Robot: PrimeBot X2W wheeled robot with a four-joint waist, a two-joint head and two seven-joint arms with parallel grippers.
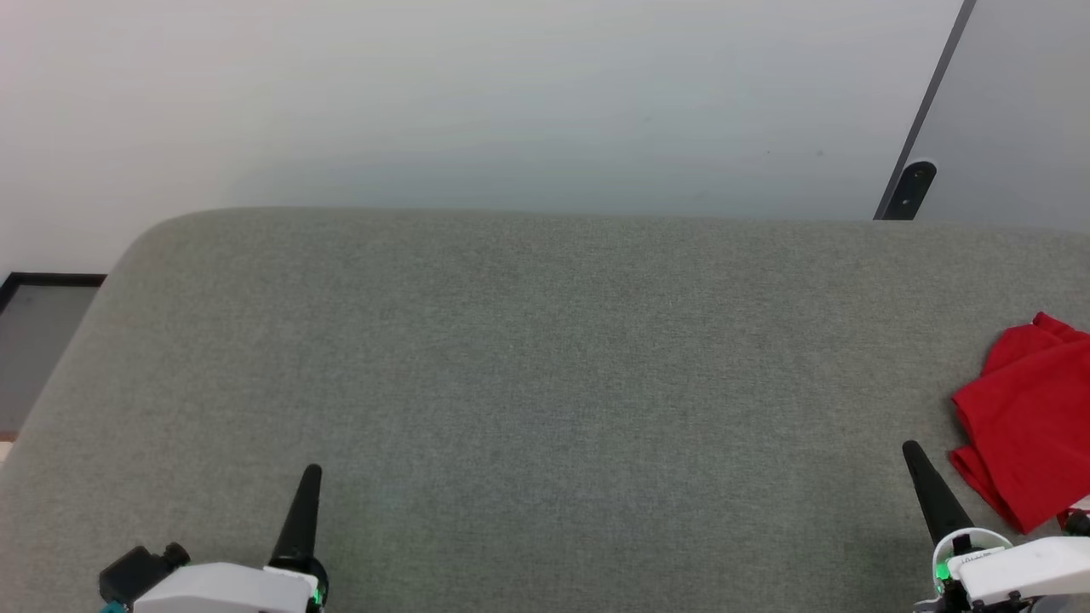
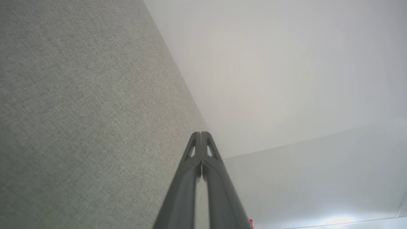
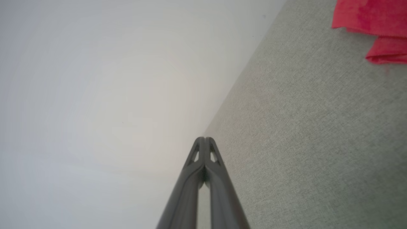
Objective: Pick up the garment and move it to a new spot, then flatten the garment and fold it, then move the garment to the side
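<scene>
The left tool [image 1: 312, 471] and right tool [image 1: 912, 449] sit clenched, empty; the garment [image 1: 1030, 417], seemingly folded, runs off view.

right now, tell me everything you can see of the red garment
The garment is red cloth with a bit of white at its lower right edge, thin and soft-looking, gathered into a loose, layered heap with creased folds and uneven edges. It lies on the grey fabric surface at the far right, and the head view's edge cuts it off, so its full shape is hidden. No lettering or sleeves can be made out. Only the surface touches it. The right gripper, fingers shut, sits just to its left, apart from it.
</scene>
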